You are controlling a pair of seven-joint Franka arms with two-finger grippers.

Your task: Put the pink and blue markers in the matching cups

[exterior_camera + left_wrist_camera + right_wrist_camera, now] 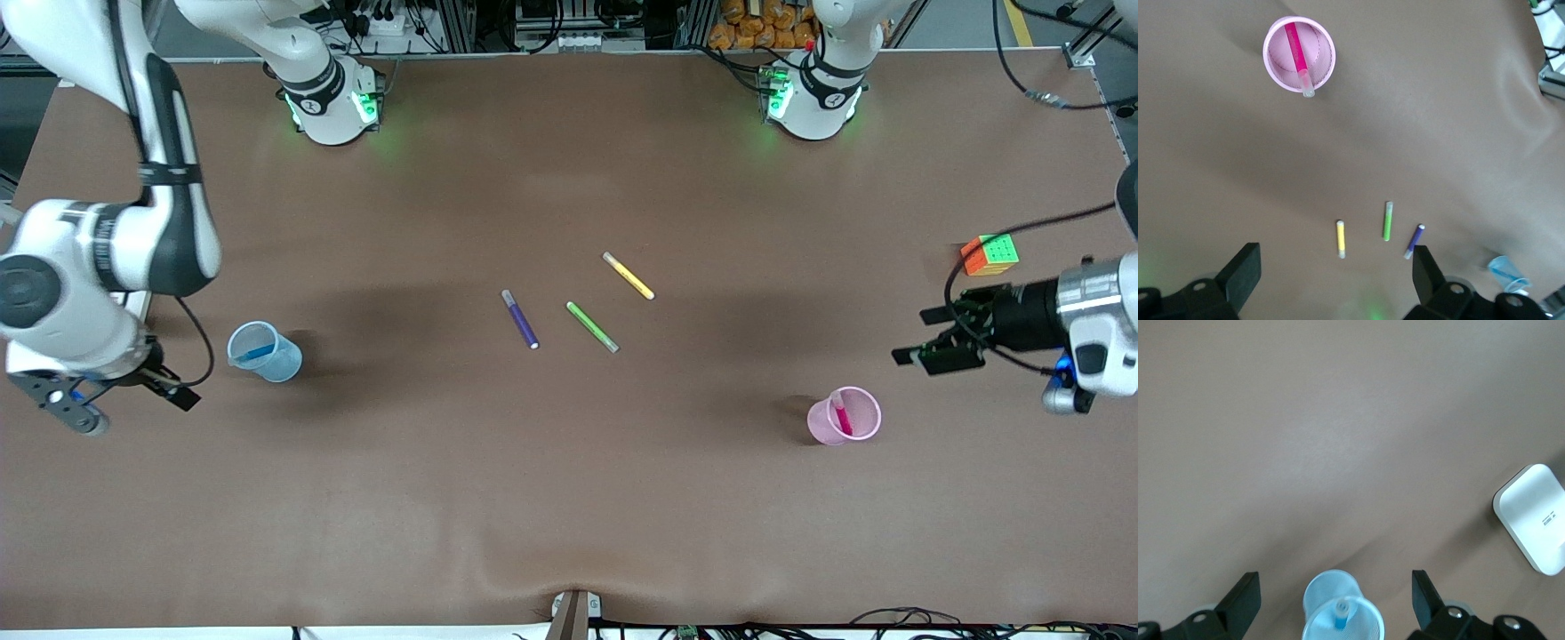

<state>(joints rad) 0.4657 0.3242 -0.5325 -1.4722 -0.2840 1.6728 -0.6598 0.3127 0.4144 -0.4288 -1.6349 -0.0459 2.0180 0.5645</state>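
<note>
The light blue cup (277, 363) stands toward the right arm's end of the table with the sky-blue marker (258, 353) inside it. The pale pink cup (822, 427) stands toward the left arm's end with the pink marker (840, 416) inside it. My right gripper (120, 400) is open and empty, over the table beside the blue cup. The right wrist view shows the blue cup (1321, 590), the marker (1341, 615) and the gripper (1335, 587). My left gripper (920, 336) is open and empty, over the table beside the pink cup. The left wrist view shows the pink cup (1271, 70), the pink marker (1295, 47) and the gripper (1335, 277).
A dark purple pen (520, 318), a green pen (592, 326) and a yellow pen (629, 276) lie mid-table. A colour cube (989, 254) sits near the left arm's end. A white flat block (1535, 517) lies near the blue cup.
</note>
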